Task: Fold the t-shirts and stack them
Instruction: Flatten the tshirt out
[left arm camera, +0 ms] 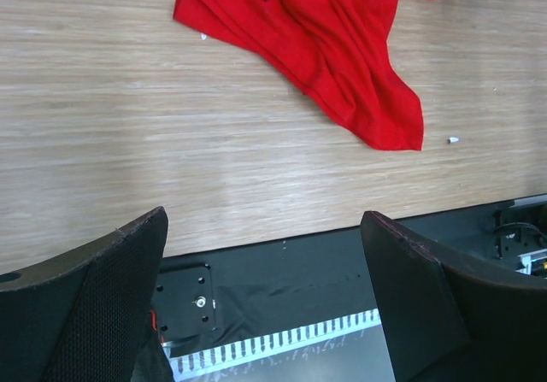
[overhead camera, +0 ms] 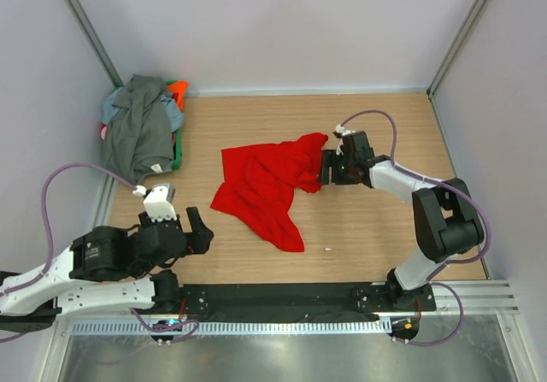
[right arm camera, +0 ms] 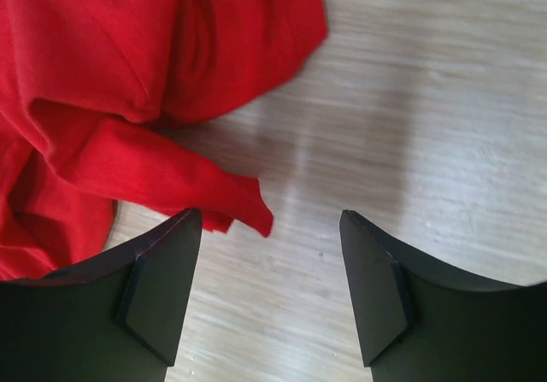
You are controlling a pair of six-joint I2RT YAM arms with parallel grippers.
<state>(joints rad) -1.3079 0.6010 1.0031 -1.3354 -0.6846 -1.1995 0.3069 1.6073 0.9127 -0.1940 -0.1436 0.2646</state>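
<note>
A bright red t-shirt [overhead camera: 267,181] lies crumpled in the middle of the wooden table; it also shows in the left wrist view [left arm camera: 320,32] and the right wrist view [right arm camera: 111,83]. My right gripper [overhead camera: 326,170] is open and empty, right at the shirt's right edge, with a red fold just in front of its left finger [right arm camera: 158,288]. My left gripper [overhead camera: 202,231] is open and empty near the table's front left, apart from the shirt. A pile of other t-shirts [overhead camera: 141,126], dark grey on top with orange, light blue and green showing, sits at the back left corner.
Grey walls enclose the table on three sides. A black mounting strip [overhead camera: 282,301] and a metal rail run along the near edge. A small white speck [overhead camera: 327,248] lies on the wood near the shirt's lower corner.
</note>
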